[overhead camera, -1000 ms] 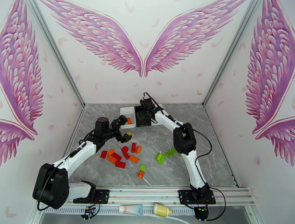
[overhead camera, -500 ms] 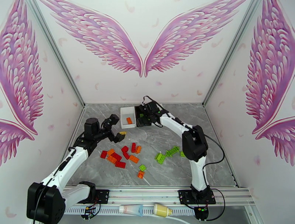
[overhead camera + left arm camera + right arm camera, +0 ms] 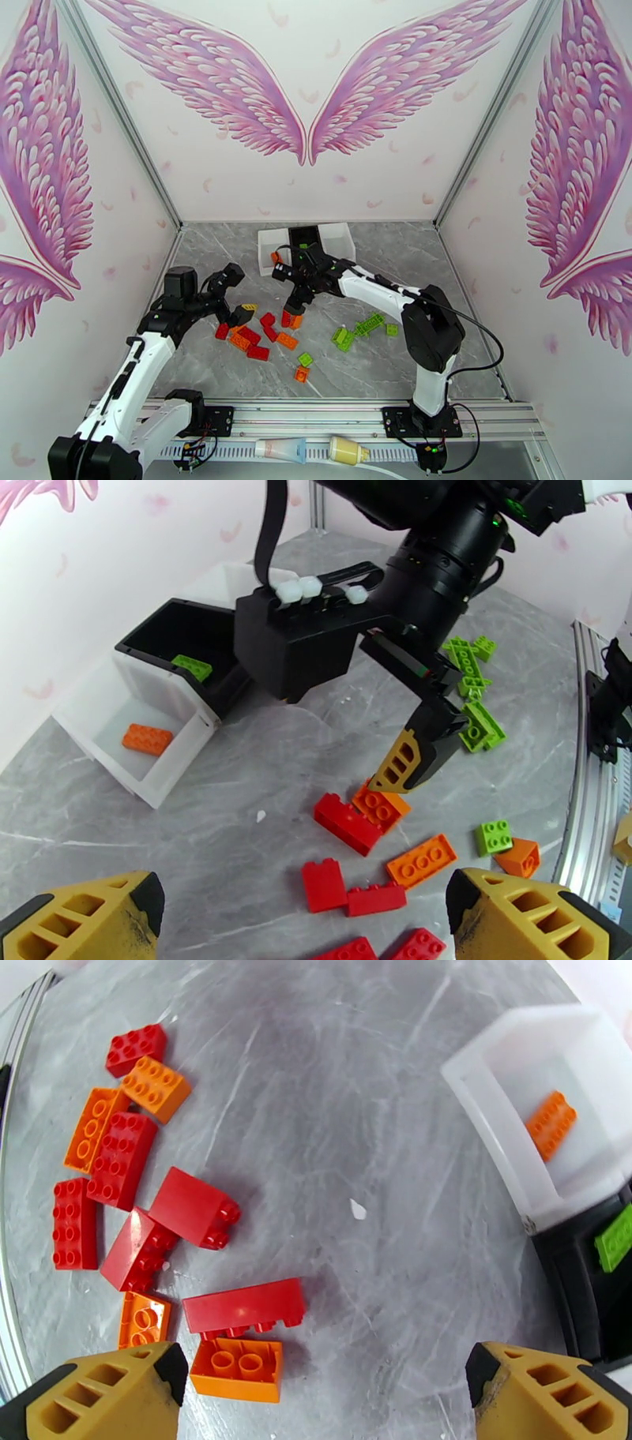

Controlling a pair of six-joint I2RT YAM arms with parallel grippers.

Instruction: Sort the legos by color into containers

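grey marble tabletop (image 3: pixel 419 253) sits between white walls painted with pink wings (image 3: pixel 237 95). along its far edge we see three boxes (image 3: pixel 306 237) joined in a row, the long axis running left to right: white, black, white. the left white box (image 3: pixel 178 756) holds one orange brick (image 3: pixel 147 739) lying flat, studs up. the black box (image 3: pixel 158 630) holds one green brick (image 3: pixel 193 667).

the loose bricks lie near the table's middle, pointing every which way: the red and orange pile (image 3: pixel 253 339) to the left, the green pile (image 3: pixel 359 326) to the right. under the right wrist we count six red bricks (image 3: pixel 193 1206) and four orange bricks (image 3: pixel 154 1086) on the stone. bare marble lies between the piles and the boxes, and out toward the right edge.

the right gripper (image 3: pixel 286 289) hangs over the far edge of the red and orange pile, fingers spread wide with nothing between them. the left gripper (image 3: pixel 237 294) hovers at that pile's left side, also spread wide and holding nothing.
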